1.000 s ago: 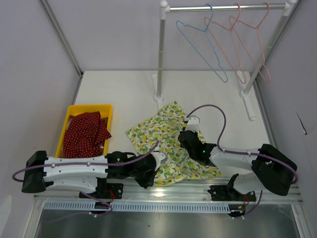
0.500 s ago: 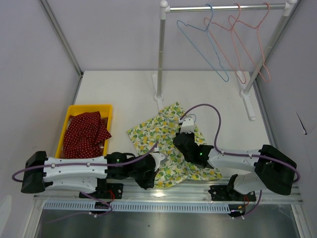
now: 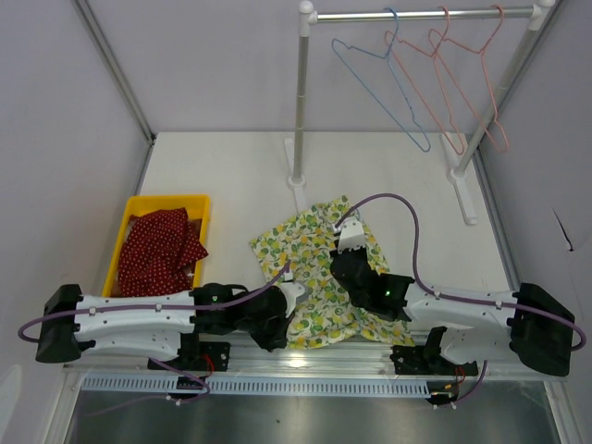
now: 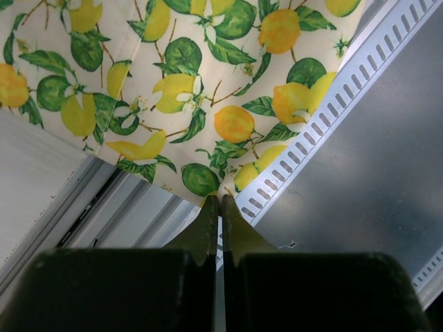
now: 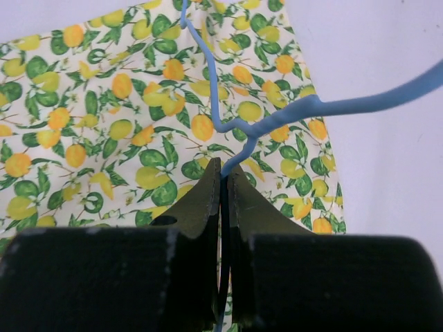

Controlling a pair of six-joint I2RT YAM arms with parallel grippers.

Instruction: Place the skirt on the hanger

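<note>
The skirt [image 3: 310, 254], white with a lemon and leaf print, lies rumpled on the table in front of both arms. It also fills the left wrist view [image 4: 173, 90] and the right wrist view [image 5: 104, 104]. My left gripper [image 3: 285, 326] [image 4: 221, 200] is shut on the skirt's near hem, over the metal rail at the table edge. My right gripper [image 3: 343, 255] [image 5: 223, 166] is shut on a blue wire hanger [image 5: 277, 114] just above the middle of the skirt. The hanger's twisted neck and hook reach away from the fingers over the cloth.
A yellow bin [image 3: 166, 199] at the left holds a red dotted cloth [image 3: 159, 250]. At the back stands a rack [image 3: 299, 102] with a blue hanger [image 3: 379, 83] and pink hangers [image 3: 462, 83]. A slotted metal rail [image 3: 370, 361] runs along the near edge.
The right arm has stretched out higher, and its gripper has shifted slightly over the skirt with the hanger. The skirt's left corner has drawn inward and the cloth has bunched. Both grippers stayed shut.
</note>
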